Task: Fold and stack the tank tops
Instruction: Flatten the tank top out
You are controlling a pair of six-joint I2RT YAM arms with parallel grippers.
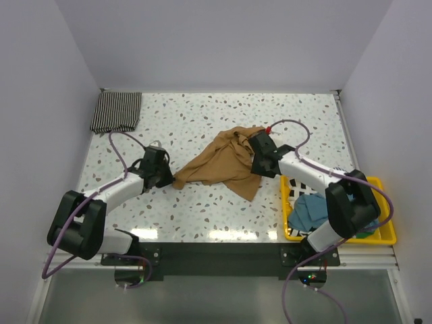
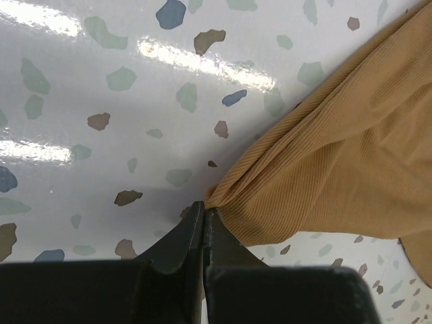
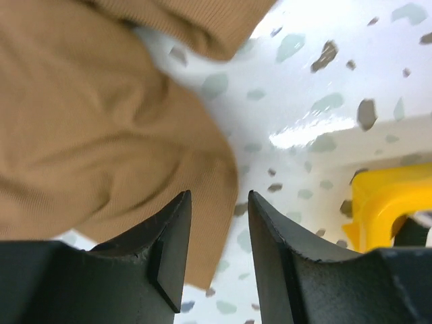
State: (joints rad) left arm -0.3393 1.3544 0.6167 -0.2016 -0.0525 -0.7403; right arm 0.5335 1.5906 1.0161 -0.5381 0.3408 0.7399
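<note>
A tan tank top [image 1: 226, 162] lies crumpled in the middle of the table [image 1: 202, 216]. The left gripper [image 2: 204, 206] pinches its near-left corner, clamped tight. The right gripper [image 3: 217, 196], jaws parted and empty, sits at the cloth's right edge.

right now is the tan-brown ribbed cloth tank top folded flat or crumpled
Crumpled, not folded: the tan-brown ribbed cloth tank top lies in a wrinkled heap, one corner pinched in the shut left gripper.

right end effector [image 3: 218, 197]: jaws apart | tan tank top [image 3: 101, 121] (rumpled) left | yellow bin [image 3: 378, 196]
</note>
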